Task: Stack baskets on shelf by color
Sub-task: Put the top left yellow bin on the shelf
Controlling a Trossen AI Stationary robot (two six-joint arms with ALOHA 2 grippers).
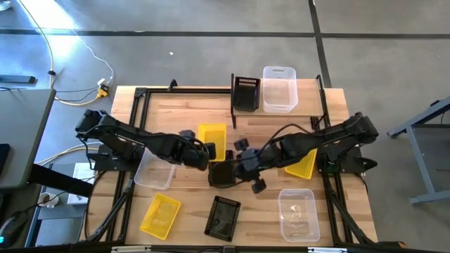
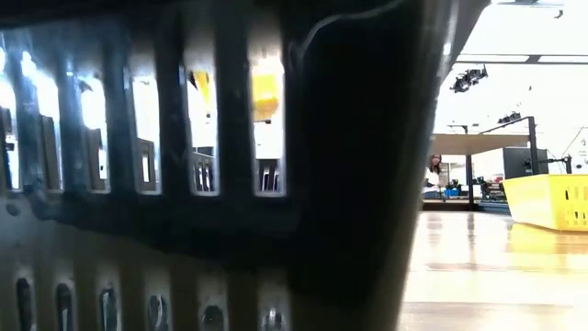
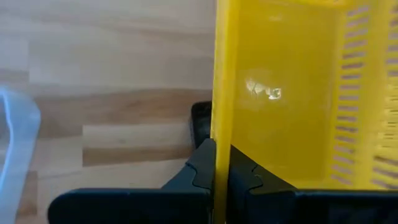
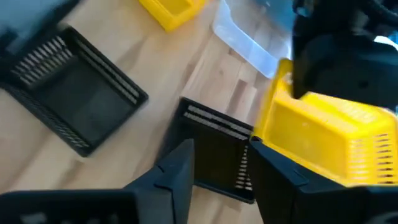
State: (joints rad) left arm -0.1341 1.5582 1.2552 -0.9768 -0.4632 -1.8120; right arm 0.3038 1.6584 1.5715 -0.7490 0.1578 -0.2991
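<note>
A black basket (image 2: 220, 184) right against the lens blocks most of the low view (table hidden)

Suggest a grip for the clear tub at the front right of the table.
Probably pinch the clear tub by one long wall at the rim, coming straight down from above. It sits upright with its mouth open and nothing touching it, so one finger can drop inside and the other outside.

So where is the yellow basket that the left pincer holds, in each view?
High: yellow basket, centre, in the left pincer.
Low: maybe the yellow behind the slots; unsure.
Left wrist: fills the right half.
Right wrist: at the right.
Shared landmark: the black basket beside it.
</note>
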